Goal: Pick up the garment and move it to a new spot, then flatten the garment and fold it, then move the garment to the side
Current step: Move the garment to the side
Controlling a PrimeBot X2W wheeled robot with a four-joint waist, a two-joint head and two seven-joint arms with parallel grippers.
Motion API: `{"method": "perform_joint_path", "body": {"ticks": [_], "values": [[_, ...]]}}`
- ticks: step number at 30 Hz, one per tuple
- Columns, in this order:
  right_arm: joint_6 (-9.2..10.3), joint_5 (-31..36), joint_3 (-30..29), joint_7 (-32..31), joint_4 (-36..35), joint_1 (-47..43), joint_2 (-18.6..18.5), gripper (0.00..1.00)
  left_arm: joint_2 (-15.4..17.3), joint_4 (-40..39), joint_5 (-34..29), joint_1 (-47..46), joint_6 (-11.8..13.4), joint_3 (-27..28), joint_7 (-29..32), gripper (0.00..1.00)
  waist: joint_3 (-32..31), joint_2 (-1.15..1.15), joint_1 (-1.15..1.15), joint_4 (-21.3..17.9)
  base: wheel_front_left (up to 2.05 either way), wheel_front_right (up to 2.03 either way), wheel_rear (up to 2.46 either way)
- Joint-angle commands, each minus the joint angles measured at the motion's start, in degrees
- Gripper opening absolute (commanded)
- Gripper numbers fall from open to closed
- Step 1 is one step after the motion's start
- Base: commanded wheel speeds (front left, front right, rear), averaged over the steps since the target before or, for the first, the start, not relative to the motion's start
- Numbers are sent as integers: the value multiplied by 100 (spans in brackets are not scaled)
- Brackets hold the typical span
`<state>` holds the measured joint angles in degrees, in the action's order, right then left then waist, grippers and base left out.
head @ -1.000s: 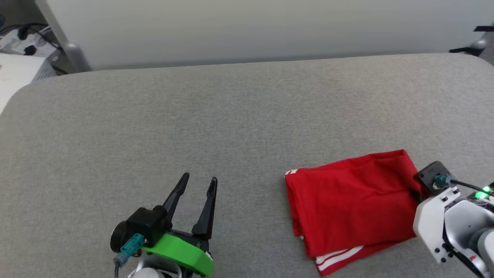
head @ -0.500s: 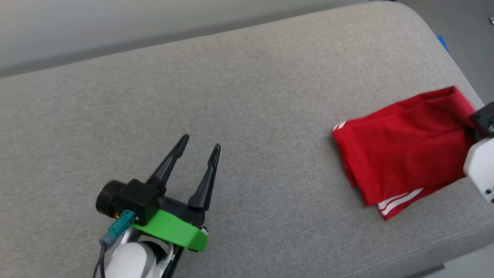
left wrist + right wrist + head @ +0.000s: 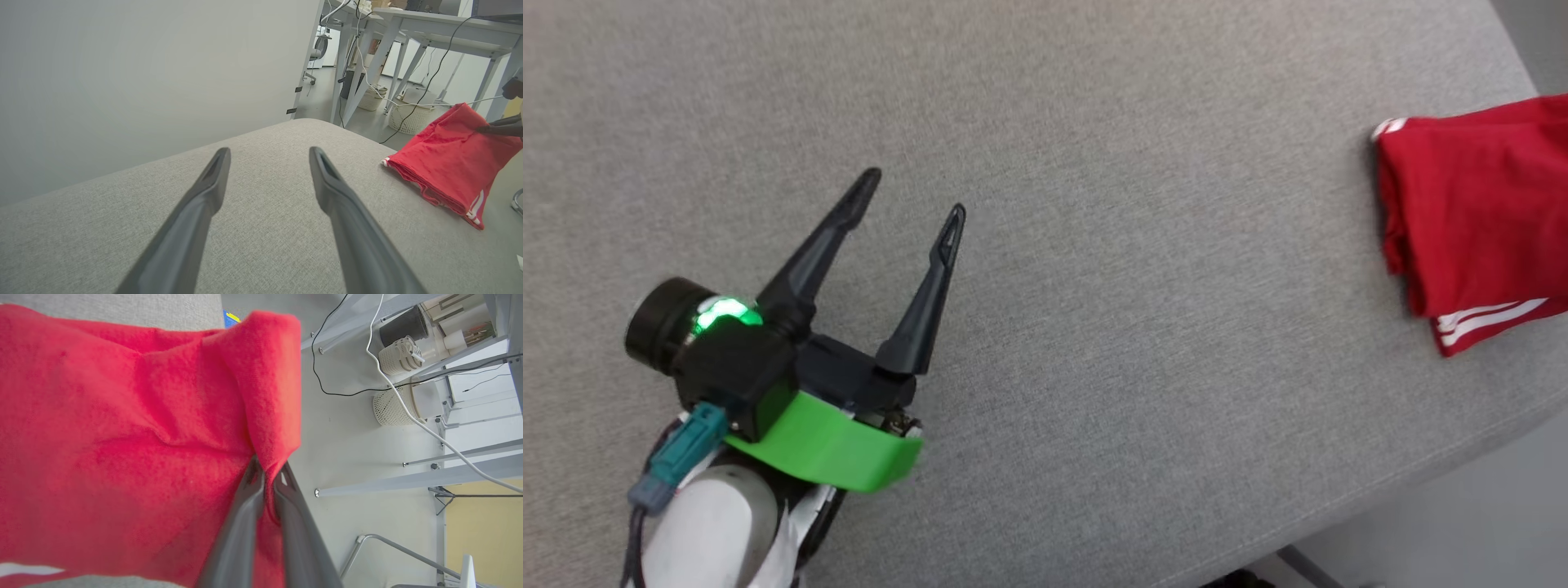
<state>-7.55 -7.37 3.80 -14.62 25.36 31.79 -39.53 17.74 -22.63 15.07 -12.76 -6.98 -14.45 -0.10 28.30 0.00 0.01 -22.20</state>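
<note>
My view swung; shirt [image 3: 1470, 204] nearer table [image 3: 1135, 245] right end. Right gripper [image 3: 267, 477] pinching shirt corner, left gripper [image 3: 913, 194] spread. Side-move step, I judge; next, release.

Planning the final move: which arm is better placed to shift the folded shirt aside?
Right. The right hand is shut on the shirt at its edge; the left hand is open over the cushion, apart from the shirt.

garment [image 3: 1474, 212]: red, white-striped trim | couch surface [image 3: 1094, 204]: grey | left gripper [image 3: 913, 196]: black fingers, green collar
</note>
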Motion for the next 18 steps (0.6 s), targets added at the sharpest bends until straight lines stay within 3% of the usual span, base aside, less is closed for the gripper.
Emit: {"method": "perform_joint_path", "body": {"ticks": [1, 12, 13, 14, 18], "values": [[6, 85, -130, 147, 199, 185, -3, 0, 65, -104, -52, -157, 32, 49, 52, 100, 596, 0, -1, 35, 0, 0, 0], [6, 571, -639, 975, 1680, 1024, 172, 0, 191, -387, 13, -206, 131, 235, 121, 100, 892, 0, -1, 445, 0, 0, 0], [6, 606, -651, 1025, 1770, 1054, 179, 28, 188, -363, 20, -197, 136, 236, 96, 100, 861, 0, -1, 468, 0, 0, 0], [6, 636, -672, 1087, 1830, 1076, 181, 97, 183, -339, 28, -193, 139, 236, 74, 100, 835, 0, -1, 485, 0, 0, 0], [6, 738, -735, 1292, 2078, 1179, 184, 100, 122, -145, 83, -175, 148, 214, -90, 100, 599, 0, -1, 567, 0, 0, 0]]}}
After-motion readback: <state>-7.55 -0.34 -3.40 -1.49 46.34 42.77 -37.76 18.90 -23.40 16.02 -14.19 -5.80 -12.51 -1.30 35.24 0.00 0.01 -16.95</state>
